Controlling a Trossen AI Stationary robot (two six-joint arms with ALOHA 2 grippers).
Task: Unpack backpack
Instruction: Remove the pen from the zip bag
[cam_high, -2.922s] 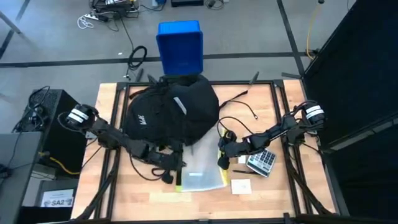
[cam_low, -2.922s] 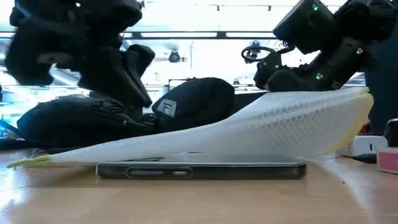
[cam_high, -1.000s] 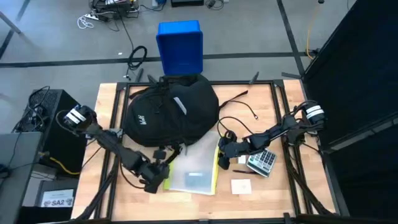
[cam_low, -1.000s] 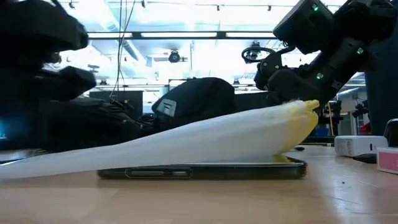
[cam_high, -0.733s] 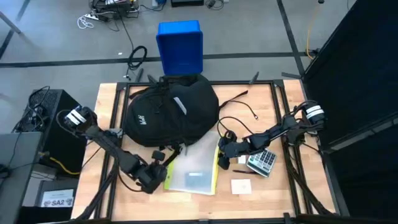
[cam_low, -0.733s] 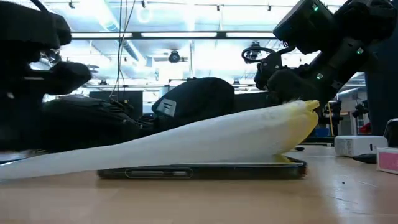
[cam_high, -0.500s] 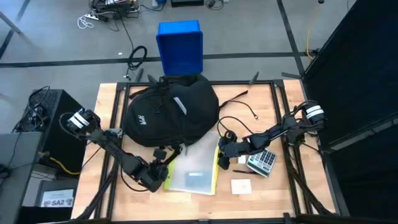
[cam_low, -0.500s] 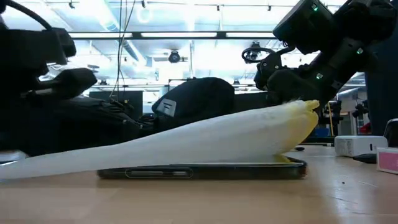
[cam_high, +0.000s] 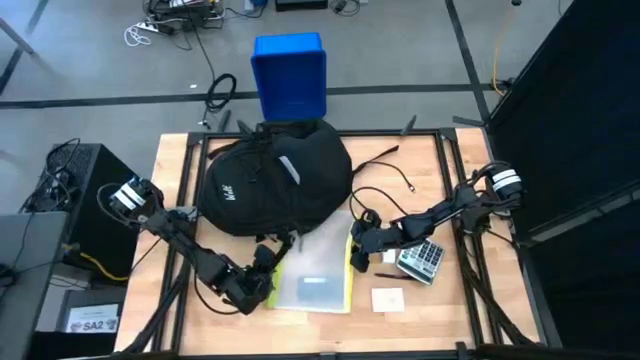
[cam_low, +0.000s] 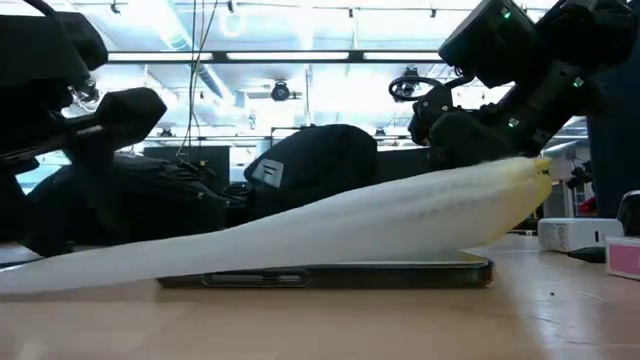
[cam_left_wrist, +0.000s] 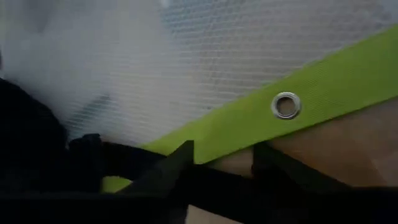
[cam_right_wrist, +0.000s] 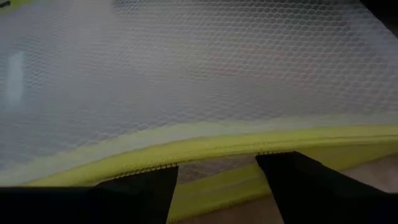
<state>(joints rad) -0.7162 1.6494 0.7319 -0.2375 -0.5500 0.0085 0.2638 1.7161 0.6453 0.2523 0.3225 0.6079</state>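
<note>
The black backpack (cam_high: 272, 178) lies on the table's far left half, its white label facing up. Just near of it lies a white mesh pouch (cam_high: 313, 272) with yellow-green edges, over a flat phone (cam_low: 325, 272). The pouch's left end rests on the table and its right end is raised. My right gripper (cam_high: 356, 254) is open at that raised end. My left gripper (cam_high: 264, 276) hovers open beside the pouch's left edge, whose green band and eyelet (cam_left_wrist: 285, 105) lie just beyond its fingers. My right gripper is at the pouch's yellow-green right edge (cam_right_wrist: 217, 149), coming level from the table's right side with its fingers across the edge. That end (cam_low: 525, 175) is lifted clear. The pouch slopes down from it to the left end (cam_low: 40, 275) on the table.
A calculator (cam_high: 422, 260) and a small white card (cam_high: 387, 298) lie near my right arm. A black cable (cam_high: 385, 185) runs right of the backpack. A blue plastic box (cam_high: 290, 75) stands beyond the table's far edge.
My left gripper has moved a little toward the table's right edge, closer to the pouch's left edge. The pouch's right end has been drawn slightly up and toward the table's right edge, while its left end has stayed on the table.
</note>
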